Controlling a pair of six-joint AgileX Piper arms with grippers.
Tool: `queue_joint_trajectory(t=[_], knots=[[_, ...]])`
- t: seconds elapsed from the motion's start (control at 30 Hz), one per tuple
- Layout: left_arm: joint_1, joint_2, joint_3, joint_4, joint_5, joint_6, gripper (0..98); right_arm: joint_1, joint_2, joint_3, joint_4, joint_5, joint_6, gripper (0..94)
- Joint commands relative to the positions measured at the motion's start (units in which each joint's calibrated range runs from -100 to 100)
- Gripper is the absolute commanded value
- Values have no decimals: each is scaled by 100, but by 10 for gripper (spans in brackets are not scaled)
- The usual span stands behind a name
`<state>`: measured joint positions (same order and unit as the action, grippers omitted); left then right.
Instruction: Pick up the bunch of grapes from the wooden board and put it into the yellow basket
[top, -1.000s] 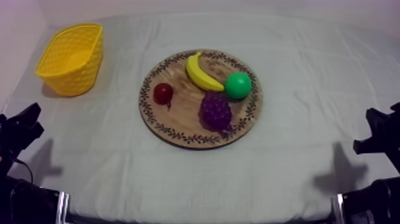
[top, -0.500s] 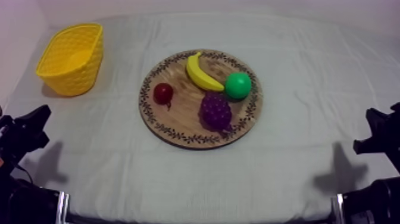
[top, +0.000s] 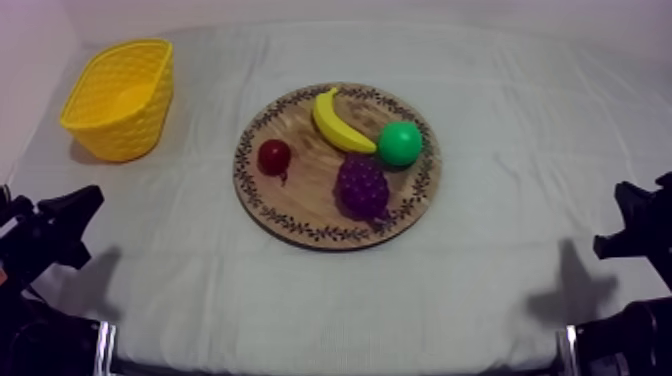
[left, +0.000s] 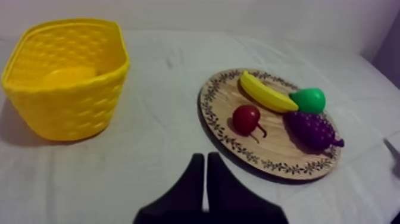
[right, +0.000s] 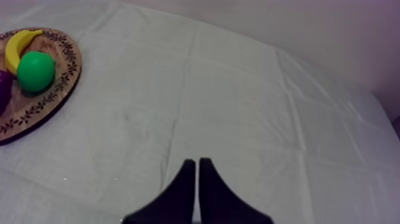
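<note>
A purple bunch of grapes (top: 362, 187) lies on the near right part of the round wooden board (top: 300, 205), also seen from the left wrist as grapes (left: 312, 129) on the board (left: 280, 161). The yellow basket (top: 120, 97) stands at the far left; in the left wrist view the basket (left: 65, 77) is close by. My left gripper (top: 85, 200) is shut, low at the left, well short of the board; its fingers (left: 205, 173) lie together as a wedge. My right gripper (top: 630, 215) rests low at the right, shut, with its fingers (right: 196, 176) over bare cloth.
On the board also lie a banana (top: 338, 121), a green pear (top: 400, 143) and a small red fruit (top: 274, 156). The board's rim (right: 41, 107) lies off to the side of the right gripper. Cloth surrounds the board.
My left gripper has moved to the right and slightly toward the table's middle. The right arm and all the fruit have stayed put.
</note>
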<state>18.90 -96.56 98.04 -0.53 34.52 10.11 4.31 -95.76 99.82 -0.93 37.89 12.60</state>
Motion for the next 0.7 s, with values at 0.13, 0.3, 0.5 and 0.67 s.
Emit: queue_joint_trajectory(t=[0.13,0.3,0.5,0.67], knots=[[61,1148,-612,174,-45,-262,0,-2,0,-4,-2,2,-17,3],[115,2360,-1810,230,580,-297,0,-2,0,-4,-2,2,-17,3],[396,3960,-3604,244,1815,-263,0,-2,0,-4,-2,2,-17,3],[765,5094,-4918,231,2523,-175,0,-2,0,-4,-2,2,-17,3]])
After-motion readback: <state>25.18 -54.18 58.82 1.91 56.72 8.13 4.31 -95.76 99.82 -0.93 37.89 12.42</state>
